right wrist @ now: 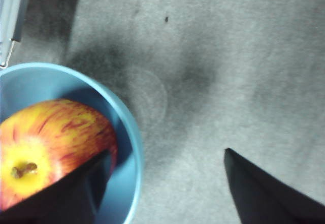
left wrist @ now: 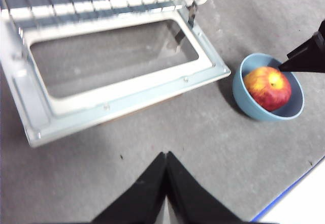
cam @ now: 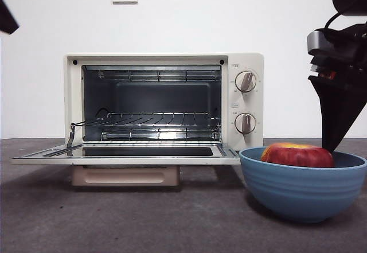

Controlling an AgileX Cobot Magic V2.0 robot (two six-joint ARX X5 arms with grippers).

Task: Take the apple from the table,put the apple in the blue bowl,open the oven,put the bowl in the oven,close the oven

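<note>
The apple (cam: pixel 297 154), dark red with a yellow patch, lies inside the blue bowl (cam: pixel 302 189) on the table (cam: pixel 172 218), to the right of the oven (cam: pixel 163 101). The oven door (cam: pixel 126 152) lies flat open, and the wire rack (cam: pixel 155 119) shows inside. My right gripper (right wrist: pixel 166 152) is open and straddles the bowl's rim (right wrist: pixel 133 148): one jaw is inside next to the apple (right wrist: pixel 51 142), the other outside over the table. It hangs dark at the bowl's far right edge (cam: pixel 330 141). My left gripper (left wrist: pixel 166 155) is shut, holding nothing, above the table in front of the oven door (left wrist: pixel 122 89).
The oven's two knobs (cam: pixel 245 81) face forward beside the cavity. The beige handle (cam: pixel 126 175) hangs below the open door. A blue-edged white area (left wrist: pixel 299 198) borders the table near the bowl (left wrist: pixel 268 87). A black arm tip (cam: pixel 7 18) shows at the top left.
</note>
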